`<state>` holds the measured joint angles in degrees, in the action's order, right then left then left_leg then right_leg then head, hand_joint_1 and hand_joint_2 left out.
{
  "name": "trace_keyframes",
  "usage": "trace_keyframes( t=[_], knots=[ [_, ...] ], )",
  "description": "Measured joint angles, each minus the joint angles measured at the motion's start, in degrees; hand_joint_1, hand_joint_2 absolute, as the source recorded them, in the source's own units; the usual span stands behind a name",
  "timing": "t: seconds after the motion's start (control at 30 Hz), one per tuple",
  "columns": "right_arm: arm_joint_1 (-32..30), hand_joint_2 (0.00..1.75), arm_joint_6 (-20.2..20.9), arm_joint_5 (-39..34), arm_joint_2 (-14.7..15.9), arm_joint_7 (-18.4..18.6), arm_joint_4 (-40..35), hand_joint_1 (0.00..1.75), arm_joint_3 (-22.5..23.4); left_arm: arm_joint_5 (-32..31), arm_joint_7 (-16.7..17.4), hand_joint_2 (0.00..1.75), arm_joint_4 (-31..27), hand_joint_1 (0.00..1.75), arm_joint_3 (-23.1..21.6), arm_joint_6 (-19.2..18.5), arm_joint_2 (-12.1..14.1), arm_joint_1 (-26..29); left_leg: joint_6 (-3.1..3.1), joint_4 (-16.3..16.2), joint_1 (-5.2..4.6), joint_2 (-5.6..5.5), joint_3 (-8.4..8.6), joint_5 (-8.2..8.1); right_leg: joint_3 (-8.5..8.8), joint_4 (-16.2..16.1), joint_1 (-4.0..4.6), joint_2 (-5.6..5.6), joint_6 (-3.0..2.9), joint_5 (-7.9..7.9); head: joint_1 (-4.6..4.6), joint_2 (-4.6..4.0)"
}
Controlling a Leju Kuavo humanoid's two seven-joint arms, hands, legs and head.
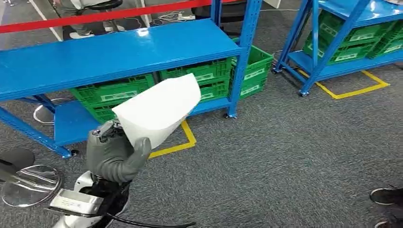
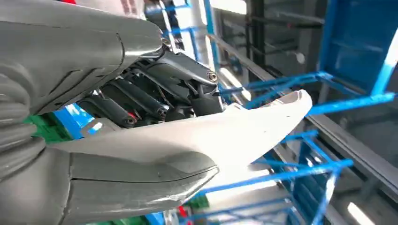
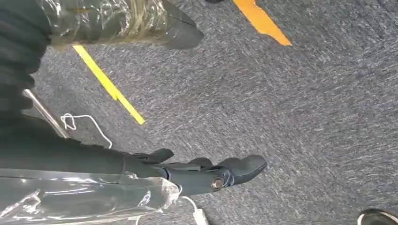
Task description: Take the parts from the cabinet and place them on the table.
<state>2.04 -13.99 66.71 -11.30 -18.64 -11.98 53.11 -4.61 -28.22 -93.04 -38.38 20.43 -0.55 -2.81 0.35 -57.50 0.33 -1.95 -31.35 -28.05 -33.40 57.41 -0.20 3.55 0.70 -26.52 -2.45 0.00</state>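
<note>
In the head view my left hand (image 1: pixel 114 154) is raised at the lower left and grips a white curved sheet-like part (image 1: pixel 159 111) by its lower corner. The part fans up and to the right, in front of the blue rack (image 1: pixel 119 52). The left wrist view shows the same white part (image 2: pixel 244 129) pinched between the grey thumb (image 2: pixel 141 183) and the darker fingers (image 2: pixel 141 98). My right hand (image 3: pixel 211 174) hangs over grey carpet with its dark fingers stretched out and nothing in them.
Green crates (image 1: pixel 119 92) sit on the blue rack's low shelf. A second blue rack (image 1: pixel 332 28) with green crates stands at the right, marked by yellow floor tape (image 1: pixel 351 90). Round stool bases (image 1: pixel 31 185) lie at the left; a person's shoe (image 1: pixel 387 196) shows at the lower right.
</note>
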Motion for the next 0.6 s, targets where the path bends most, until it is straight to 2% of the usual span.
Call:
trace_keyframes(
  t=[0.07,0.1,0.13,0.17,0.23,0.27,0.3,0.33,0.4,0.43,0.47,0.5,0.57,0.6],
  knots=[
    [-0.22,1.75,-0.39,-0.57,0.02,0.55,0.07,0.0,-0.13,-0.09,-0.07,1.75,0.39,1.75,-0.2,-0.66,-0.09,-0.07,0.34,-0.12,-0.25,0.26,-0.34,0.18,-0.25,-0.3,-0.29,0.27,0.66,0.33,-0.04,0.0],
    [-0.27,1.75,-0.53,-1.05,0.13,0.63,0.07,0.0,-0.11,-0.09,-0.09,1.75,0.5,1.75,-0.31,-0.9,-0.2,-0.2,0.86,0.44,0.19,0.77,-0.27,0.55,-0.36,-0.05,-0.23,0.43,0.98,0.11,0.02,0.0],
    [-0.35,1.75,-0.59,-1.38,0.44,0.72,0.07,0.0,-0.11,-0.09,-0.04,1.75,0.66,1.75,-0.46,-1.16,-0.24,-0.42,1.1,0.49,0.25,1.26,-0.22,0.66,-1.24,1.02,-0.22,-0.93,1.18,-0.88,0.04,0.0],
    [-0.29,1.75,-0.59,-1.4,0.44,0.79,0.09,0.0,-0.11,-0.09,-0.07,1.75,0.76,1.75,-0.57,-1.27,-0.35,-0.46,1.44,0.49,0.24,1.47,-0.28,0.7,-2.61,4.09,-0.26,-2.03,1.41,-2.93,0.68,0.0],
    [-0.17,1.75,-0.57,-1.4,0.46,0.92,0.09,0.0,-0.11,-0.09,-0.04,1.75,1.02,1.75,-0.61,-1.5,-0.35,-0.4,1.46,0.48,0.06,2.42,-0.34,0.71,-6.8,13.5,-0.41,-2.97,1.8,-7.21,0.61,0.0],
    [-0.21,1.75,-0.57,-1.4,0.46,0.98,0.11,0.0,-0.11,-0.09,-0.04,1.75,1.2,1.75,-0.7,-1.55,-0.35,-0.4,1.49,0.48,0.04,2.9,-0.35,0.69,-8.43,17.03,-0.41,-3.07,1.94,-8.33,0.72,0.0],
    [-0.32,1.75,-0.59,-1.4,0.48,1.11,0.11,0.0,-0.11,-0.09,-0.04,1.75,1.44,1.75,-0.83,-1.55,-0.33,-0.4,1.5,0.48,0.01,3.32,-0.33,0.67,-8.89,18.1,-0.41,-3.09,1.99,-8.09,0.61,0.0],
    [-0.44,1.75,-0.59,-1.38,0.55,1.24,0.11,0.0,-0.11,-0.06,-0.06,1.75,1.57,1.75,-0.9,-1.55,-0.33,-0.41,1.48,0.47,0.0,3.64,-0.31,0.66,-7.83,16.19,-0.41,-3.12,1.96,-6.57,0.68,0.0],
    [-0.47,1.75,-0.61,-1.38,0.61,1.29,0.11,0.0,-0.11,0.11,-0.09,1.75,1.68,1.75,-1.0,-1.53,-0.35,-0.41,1.32,0.46,-0.01,4.21,-0.19,0.55,-2.55,6.3,-0.38,-3.85,1.61,-1.83,0.68,-0.02],
    [-0.37,1.75,-0.59,-1.33,0.61,1.25,0.11,0.0,-0.11,0.22,-0.11,1.75,1.7,1.75,-1.0,-1.42,-0.37,-0.41,1.17,0.44,-0.09,4.41,-0.07,0.46,0.18,1.44,-0.29,-5.3,1.38,-0.38,0.68,0.0],
    [-0.09,1.75,-0.52,-1.22,0.61,1.22,0.11,0.0,-0.11,0.29,-0.26,1.75,1.7,1.75,-0.98,-1.31,-0.35,-0.36,0.82,0.21,-0.64,4.75,-0.27,0.29,1.33,-0.36,0.27,-6.06,1.15,-1.28,0.77,0.0],
    [0.04,1.75,-0.42,-1.07,0.61,1.22,0.13,0.0,-0.13,0.29,-0.28,1.75,1.77,1.75,-0.98,-1.16,-0.28,-0.3,0.55,0.16,-0.65,4.87,-0.33,0.44,1.11,-0.23,0.11,-5.67,0.75,-1.05,0.55,0.0],
    [-0.25,1.75,-0.02,-0.88,0.61,1.33,0.17,0.0,-0.13,0.29,-0.39,1.75,1.81,1.75,-1.0,-1.0,-0.26,-0.15,0.29,0.23,-0.55,5.46,-0.25,0.55,0.79,0.04,0.26,-5.06,0.45,-1.03,0.66,0.0],
    [-0.31,1.75,0.09,-0.83,0.61,1.48,0.24,0.0,-0.11,0.29,-0.41,1.75,1.81,1.75,-1.0,-0.94,-0.26,-0.16,-0.02,0.16,-0.56,5.72,-0.23,0.44,0.79,-0.22,0.1,-4.77,0.03,-0.77,0.7,0.0]
  ],
)
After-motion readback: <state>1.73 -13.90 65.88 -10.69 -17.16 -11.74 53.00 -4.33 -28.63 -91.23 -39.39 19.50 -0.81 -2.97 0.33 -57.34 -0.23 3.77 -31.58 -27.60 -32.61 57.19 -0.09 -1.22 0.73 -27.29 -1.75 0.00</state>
